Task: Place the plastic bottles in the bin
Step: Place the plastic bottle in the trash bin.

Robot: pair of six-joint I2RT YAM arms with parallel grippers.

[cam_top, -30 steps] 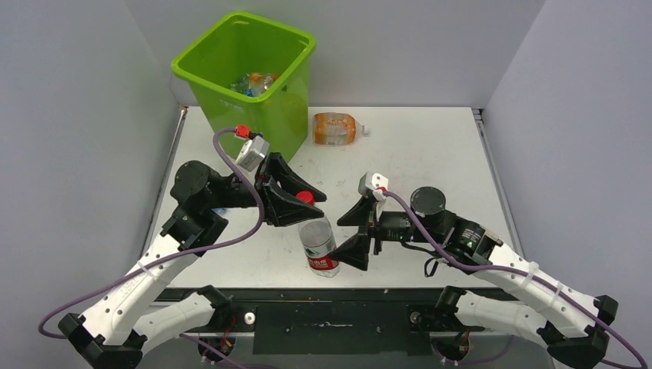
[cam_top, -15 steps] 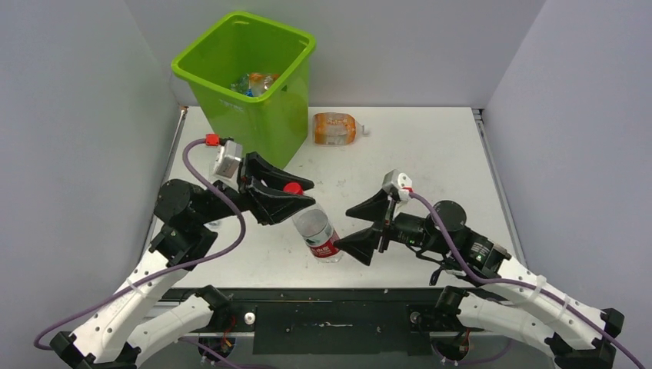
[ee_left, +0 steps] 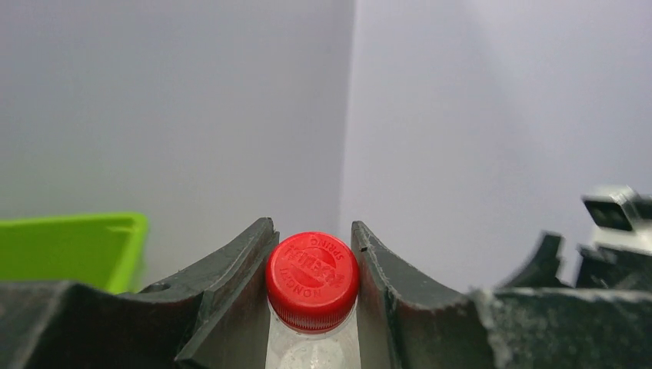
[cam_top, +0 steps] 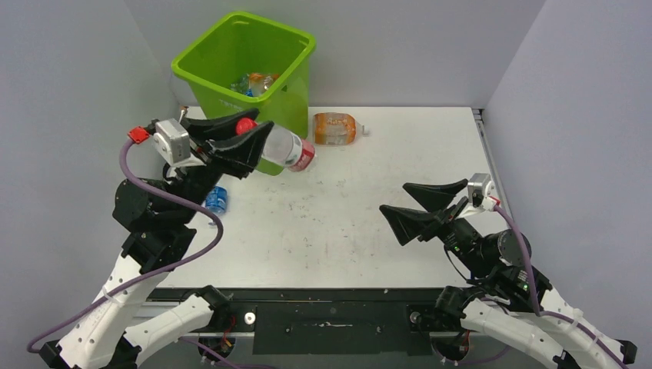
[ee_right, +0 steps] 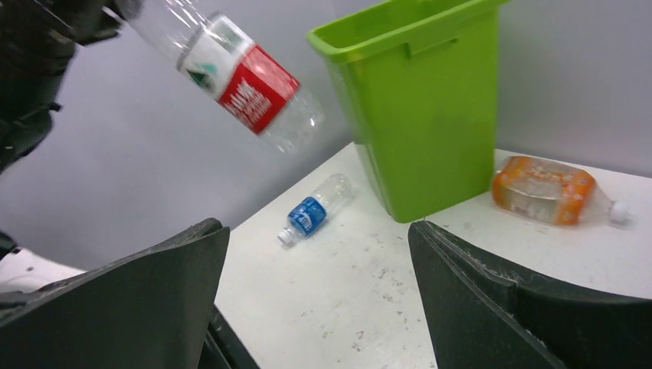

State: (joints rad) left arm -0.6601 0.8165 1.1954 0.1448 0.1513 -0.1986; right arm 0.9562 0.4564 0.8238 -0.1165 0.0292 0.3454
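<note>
Red-capped bottle point(cam_top: 288, 150) pinched at the neck in the left jaws, held clear of the surface point(cam_top: 346, 223) next to the bin point(cam_top: 291, 108).
Long axis running straight out ahead of the left jaws, cap seated between them, base outermost and tipped steeply down. Bin close by on the far side of that base, its opening beyond the jaws; probably needs carrying over the rim before release. Right jaws spread wide, holding nothing, well apart from it. Orange bottle point(cam_top: 335, 128) and blue-labelled bottle point(cam_top: 217, 200) lying on the surface, the latter beneath the left jaws.
</note>
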